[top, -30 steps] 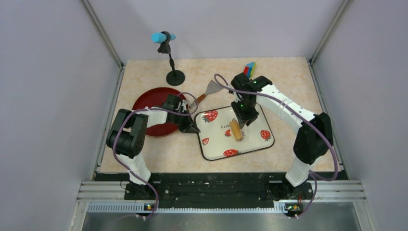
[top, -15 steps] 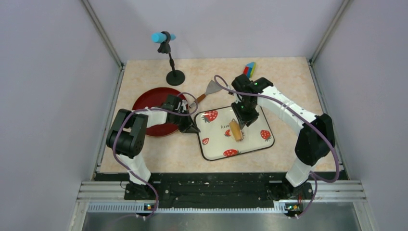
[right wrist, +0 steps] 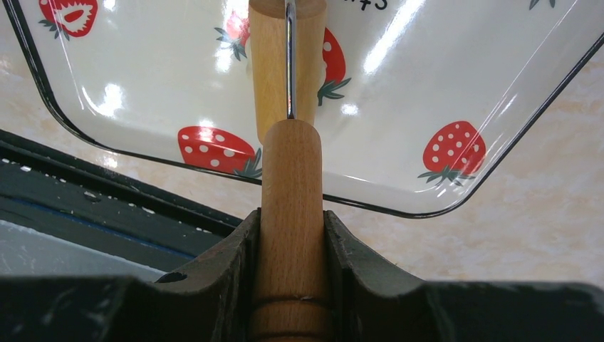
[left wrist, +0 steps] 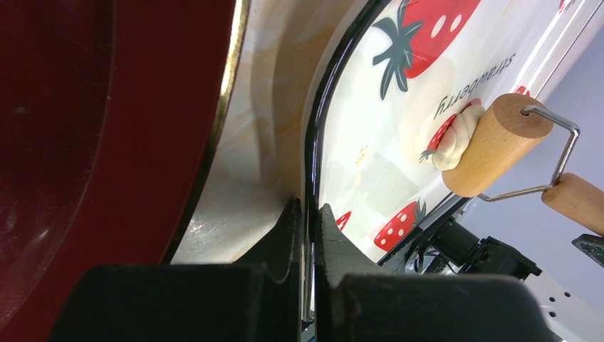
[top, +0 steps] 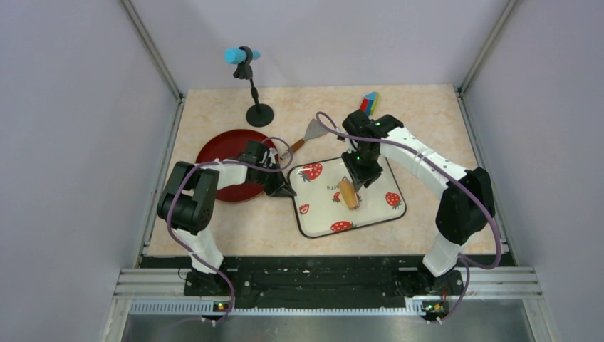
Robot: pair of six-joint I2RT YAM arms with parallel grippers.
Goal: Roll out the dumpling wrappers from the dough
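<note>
Top view: the roller [top: 347, 194] has stayed in place on the strawberry tray [top: 313, 214] in the last second, so it looks like a pause in the rolling. Left wrist: the left gripper [left wrist: 308, 210] is pinched on the tray's rim. The dough [left wrist: 456, 139] bunches against the roller, long axis seemingly along the drum. Right wrist: the right gripper [right wrist: 290, 217] is clamped on the roller by its handle.

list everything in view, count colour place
tray: 1, white with red strawberries, centre
rolling pin: 1, tan wood, on tray against dough
dough: 1, pale cream, on the tray
plate: 1, dark red, left of tray
spatula: 1, metal, behind the tray
stand: 1, black, blue top, far left
block: 1, multicoloured, far edge
table: 1, beige, under everything
left gripper: 1, black, shut on tray rim
right gripper: 1, black, shut on rolling pin handle
</note>
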